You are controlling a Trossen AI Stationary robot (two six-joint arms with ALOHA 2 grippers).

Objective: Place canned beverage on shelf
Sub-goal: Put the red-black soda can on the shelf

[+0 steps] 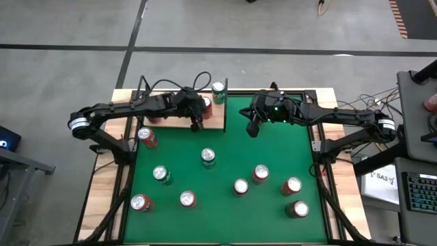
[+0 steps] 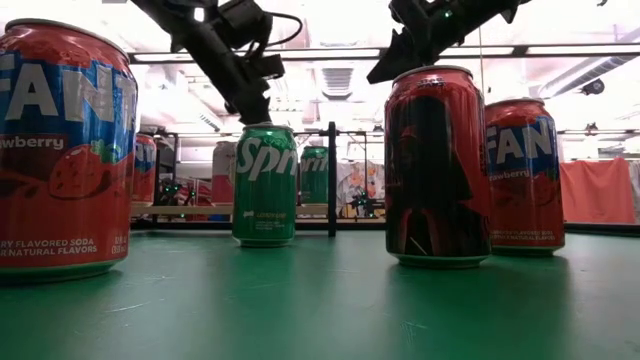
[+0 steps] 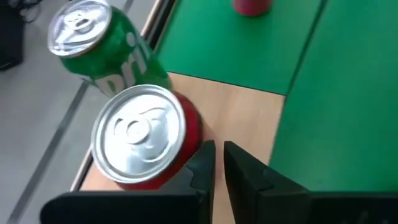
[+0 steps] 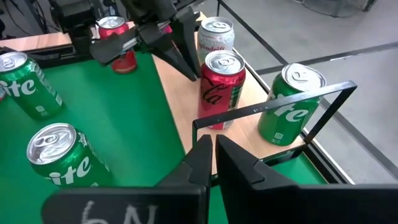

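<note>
We list a table (image 1: 225, 205) covered in flat green felt, edged by pale wooden strips, and at its far left corner a shelf (image 1: 217, 123): a smooth, light wood rectangular panel framed by thin black metal rods (image 4: 273, 107). On that panel stand three cylindrical aluminium cans with silver pull-tab tops: a green soda can (image 1: 218, 91) at the far corner, a red cola can (image 4: 222, 87) beside it, and a pale can (image 4: 216, 36) just beyond, which we see best in the right wrist view. Nine more cans stand upright and scattered on the felt, among them a green can (image 1: 208, 157) near the middle and a red can (image 1: 147, 137) by the left edge; in the low view their glossy printed sides show strawberry soda and lemon-lime labels. The left gripper (image 1: 196, 125) hangs over the shelf panel, its two dark tapered fingers (image 3: 205, 165) pressed together with nothing between them, one finger just beside the red cola can's side; whether it touches we cannot tell. The right gripper (image 1: 251, 129) hovers over bare felt just right of the shelf, its fingers (image 4: 202, 158) likewise clenched on nothing, pointing toward the shelf's rod frame.
</note>
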